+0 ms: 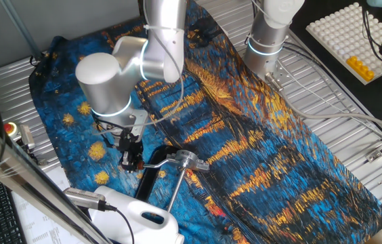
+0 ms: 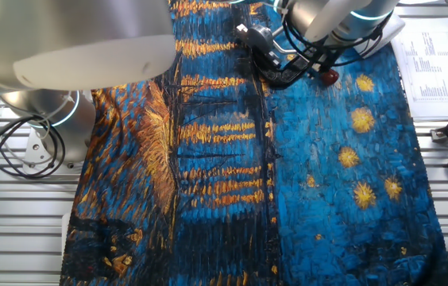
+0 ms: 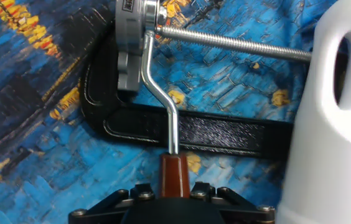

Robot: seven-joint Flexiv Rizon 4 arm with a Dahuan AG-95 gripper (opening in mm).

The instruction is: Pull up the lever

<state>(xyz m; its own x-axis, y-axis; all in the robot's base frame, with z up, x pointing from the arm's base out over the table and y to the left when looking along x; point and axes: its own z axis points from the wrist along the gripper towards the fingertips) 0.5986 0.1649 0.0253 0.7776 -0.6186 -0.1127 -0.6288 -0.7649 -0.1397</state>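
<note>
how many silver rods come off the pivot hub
2. The lever, short and bent, runs from the pivot hub down to its dark-red knob at the gripper. The long threaded rod runs right, behind the white jug. None other shows.

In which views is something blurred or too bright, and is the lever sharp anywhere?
Hand view: the lever is sharp, with glare on its rod; the white jug at right is overexposed and soft. One fixed view: the near arm is bright but clear. Other fixed view: a big blurred arm fills the top left.
</note>
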